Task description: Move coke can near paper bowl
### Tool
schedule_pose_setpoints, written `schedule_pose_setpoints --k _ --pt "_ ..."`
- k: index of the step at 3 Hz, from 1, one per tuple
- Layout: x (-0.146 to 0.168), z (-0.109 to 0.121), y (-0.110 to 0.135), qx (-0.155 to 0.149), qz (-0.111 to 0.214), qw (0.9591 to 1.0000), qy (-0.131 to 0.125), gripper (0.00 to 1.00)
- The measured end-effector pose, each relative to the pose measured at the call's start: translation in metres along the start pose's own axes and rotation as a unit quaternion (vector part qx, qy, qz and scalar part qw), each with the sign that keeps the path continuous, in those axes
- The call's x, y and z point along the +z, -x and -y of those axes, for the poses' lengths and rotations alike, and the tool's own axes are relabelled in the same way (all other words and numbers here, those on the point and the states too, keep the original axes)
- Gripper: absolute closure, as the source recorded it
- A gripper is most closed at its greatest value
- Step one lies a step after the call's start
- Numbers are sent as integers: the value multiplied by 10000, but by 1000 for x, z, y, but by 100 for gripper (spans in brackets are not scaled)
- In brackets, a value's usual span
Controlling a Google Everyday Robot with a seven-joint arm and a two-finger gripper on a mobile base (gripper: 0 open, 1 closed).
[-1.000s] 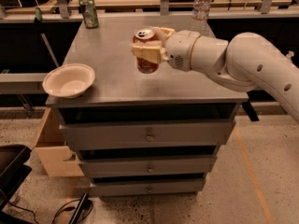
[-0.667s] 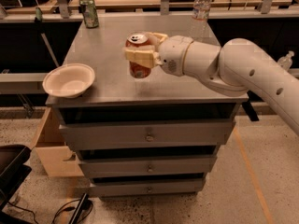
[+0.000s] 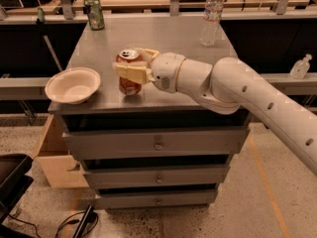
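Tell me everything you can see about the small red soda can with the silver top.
The small red soda can has white markings and a silver top with a tab. It looks like metal and stands upright. The tan two-finger gripper is shut around its middle, reaching in from the picture's right. The can is on or just above the grey cabinet top, apart from the off-white paper bowl.

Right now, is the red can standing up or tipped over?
Upright: coke can silver top faces up, end effector clamped around it.
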State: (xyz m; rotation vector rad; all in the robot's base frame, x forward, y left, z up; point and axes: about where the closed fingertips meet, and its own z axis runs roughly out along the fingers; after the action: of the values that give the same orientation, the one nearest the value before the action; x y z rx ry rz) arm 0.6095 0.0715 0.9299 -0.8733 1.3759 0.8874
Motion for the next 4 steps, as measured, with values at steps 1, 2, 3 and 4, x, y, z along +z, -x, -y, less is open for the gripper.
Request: schedule_pose_setpoints --k 1,2,3,4 --pt "15 -6 -9 -1 -102 9997 200 100" --pt "17 -8 -8 -4 -96 9997 212 82" --pt "18 -10 -8 -8 -95 9997 231 58" --pt "20 -12 -7 -12 -94 9996 257 28"
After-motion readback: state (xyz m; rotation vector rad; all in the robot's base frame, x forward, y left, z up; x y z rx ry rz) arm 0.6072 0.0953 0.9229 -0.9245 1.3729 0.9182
